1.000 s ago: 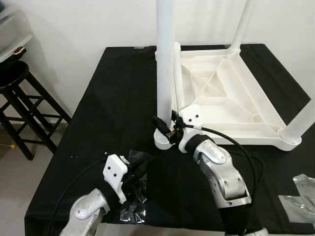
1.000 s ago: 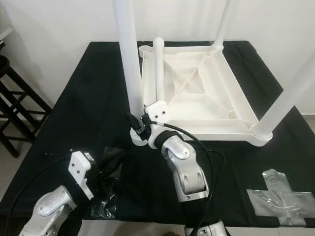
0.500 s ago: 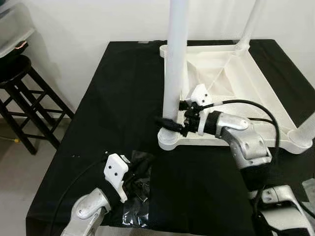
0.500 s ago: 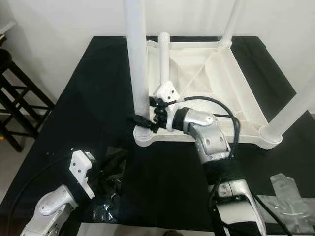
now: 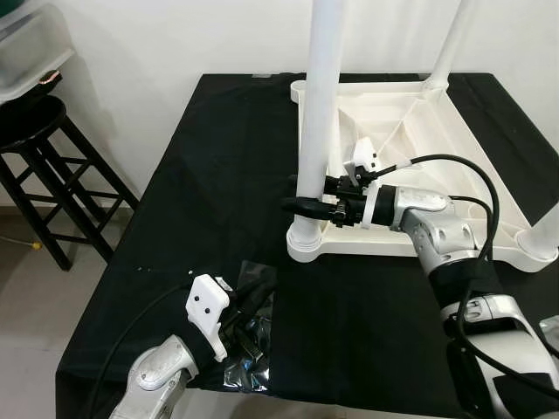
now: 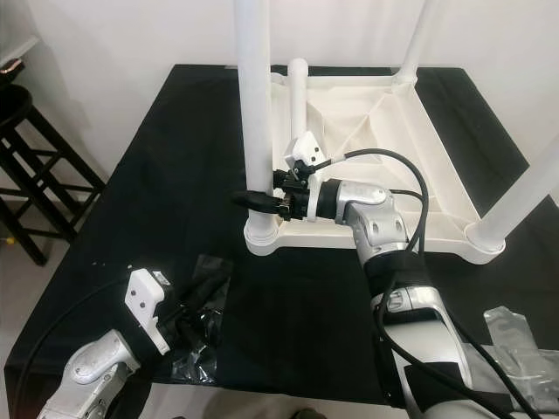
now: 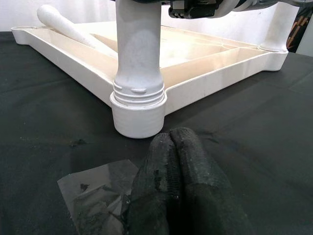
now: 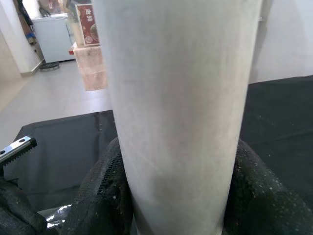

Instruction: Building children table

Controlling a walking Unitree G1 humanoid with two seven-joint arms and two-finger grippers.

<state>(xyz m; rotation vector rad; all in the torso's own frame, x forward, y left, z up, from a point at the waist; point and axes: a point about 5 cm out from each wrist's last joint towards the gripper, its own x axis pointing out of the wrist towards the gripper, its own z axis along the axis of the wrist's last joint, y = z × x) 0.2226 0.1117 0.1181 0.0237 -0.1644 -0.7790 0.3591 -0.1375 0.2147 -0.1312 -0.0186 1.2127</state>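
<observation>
A white plastic children's table (image 6: 349, 80) lies upside down on the black cloth. Its near left leg (image 5: 319, 105) stands upright in the corner socket (image 7: 138, 115). My right gripper (image 5: 306, 206) is shut on that leg a little above the socket, with its fingers (image 8: 102, 196) on either side of the white tube (image 8: 181, 98). A loose leg (image 6: 299, 92) lies inside the tabletop. Two more legs stand at the right corners. My left gripper (image 7: 170, 139) is shut low at the front left, with its tips over a clear plastic bag (image 5: 253, 340).
A black stool (image 5: 35, 131) stands left of the work table, with a plastic bin (image 5: 26, 44) above it. Clear plastic bags lie on the cloth at the front right. The cloth's front edge is close to my left arm.
The camera has shifted. My right arm has swung out to the right and its gripper now holds the leg slightly higher above the socket. The left gripper stays by the bag.
</observation>
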